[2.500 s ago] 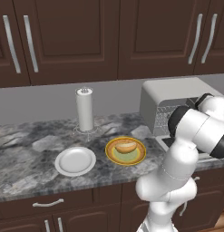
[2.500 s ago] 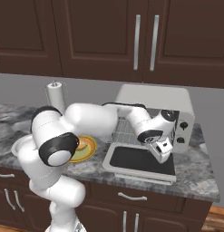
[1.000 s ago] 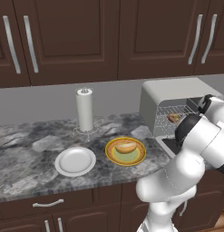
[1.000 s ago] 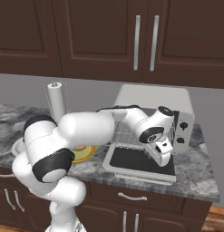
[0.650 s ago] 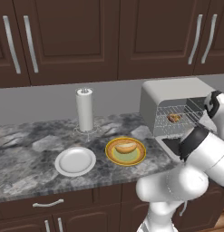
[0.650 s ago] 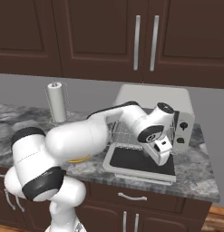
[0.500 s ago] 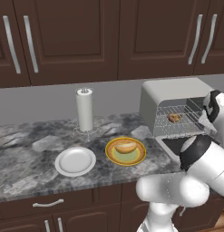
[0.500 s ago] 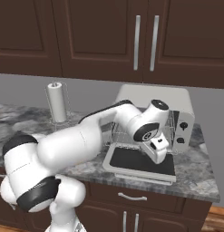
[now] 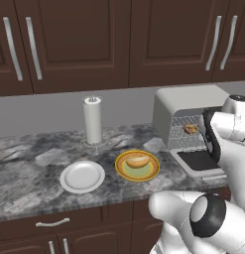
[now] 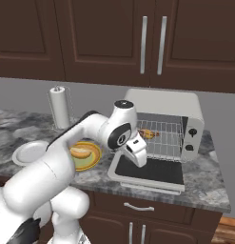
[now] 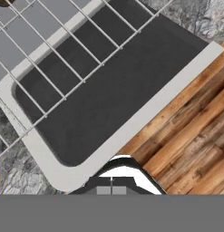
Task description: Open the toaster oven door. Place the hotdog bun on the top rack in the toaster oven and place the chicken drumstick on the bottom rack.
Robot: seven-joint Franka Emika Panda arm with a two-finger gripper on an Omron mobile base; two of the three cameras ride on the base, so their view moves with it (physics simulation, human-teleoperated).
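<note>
silver-grey toaster oven [image 10: 162, 108] on the counter, its door [image 10: 152, 171] folded down flat, dark glass facing up. chicken drumstick [image 10: 147, 134], golden-brown, lies on a wire rack [image 10: 164, 129] inside; which rack cannot be told. hotdog bun [image 9: 137, 161], tan, rests on a yellow plate left of the oven

The toaster oven [image 10: 162, 125] stands toward the right end of the table [image 10: 204, 183], against the back wall. Its door [image 10: 150, 172] lies folded down flat toward the front edge. The chicken drumstick [image 10: 147, 134] rests on a wire rack inside. The claw [image 10: 140, 157] hangs shut and empty above the door's left part. Left of the oven, the hotdog bun [image 10: 80, 152] sits on a yellow plate [image 10: 92, 159].
</note>
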